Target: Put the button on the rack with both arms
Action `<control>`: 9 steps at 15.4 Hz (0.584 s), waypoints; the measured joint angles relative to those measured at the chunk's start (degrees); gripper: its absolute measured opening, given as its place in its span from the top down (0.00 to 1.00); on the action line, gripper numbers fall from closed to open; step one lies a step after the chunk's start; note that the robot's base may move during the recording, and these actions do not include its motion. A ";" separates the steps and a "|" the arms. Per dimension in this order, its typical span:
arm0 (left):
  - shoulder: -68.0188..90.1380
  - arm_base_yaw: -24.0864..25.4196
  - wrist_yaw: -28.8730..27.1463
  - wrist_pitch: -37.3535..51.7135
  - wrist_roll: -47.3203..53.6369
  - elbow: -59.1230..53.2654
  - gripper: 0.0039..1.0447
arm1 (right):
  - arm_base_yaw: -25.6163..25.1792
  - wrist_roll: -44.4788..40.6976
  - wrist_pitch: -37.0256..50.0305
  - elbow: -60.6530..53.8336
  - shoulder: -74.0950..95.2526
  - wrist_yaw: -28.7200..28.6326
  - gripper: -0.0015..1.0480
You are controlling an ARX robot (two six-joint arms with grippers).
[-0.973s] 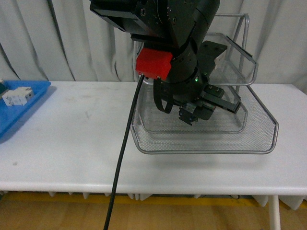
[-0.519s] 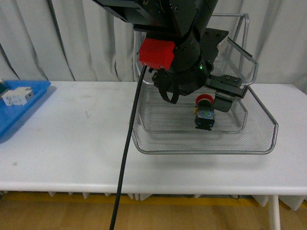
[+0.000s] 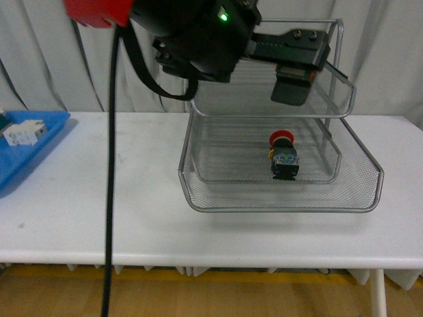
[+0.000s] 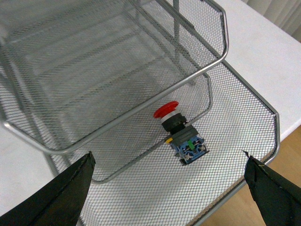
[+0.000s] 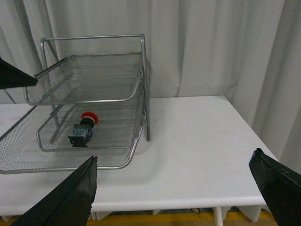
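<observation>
One button (image 3: 283, 158) lies in the rack (image 3: 264, 209), in plain view.

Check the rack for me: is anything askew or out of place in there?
The button lies tipped on its side in the rack, below the top tier, with its red cap pointing toward the back rather than up. The bottom tier holds it. Nothing else stands out.
</observation>
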 joint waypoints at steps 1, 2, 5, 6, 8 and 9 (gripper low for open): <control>-3.54 0.68 -0.04 1.29 -0.20 -2.95 0.06 | 0.00 0.00 0.00 0.00 0.00 -0.02 0.06; -6.99 1.38 -0.39 2.40 -0.35 -5.66 0.06 | 0.00 0.00 0.00 0.00 0.00 0.00 0.06; -20.92 3.93 -20.15 30.08 -2.25 -24.00 0.25 | 0.00 0.00 0.00 0.00 0.00 -0.09 0.06; -28.15 7.98 -24.28 37.88 -2.60 -33.44 0.37 | 0.00 0.00 -0.02 0.00 0.00 -0.07 0.06; -37.46 13.97 -23.26 45.09 -3.52 -45.90 0.62 | 0.00 0.00 0.02 0.00 0.00 -0.13 0.06; -39.63 14.86 -20.33 45.79 -3.52 -51.49 0.76 | 0.00 0.00 0.00 0.00 0.00 -0.13 0.06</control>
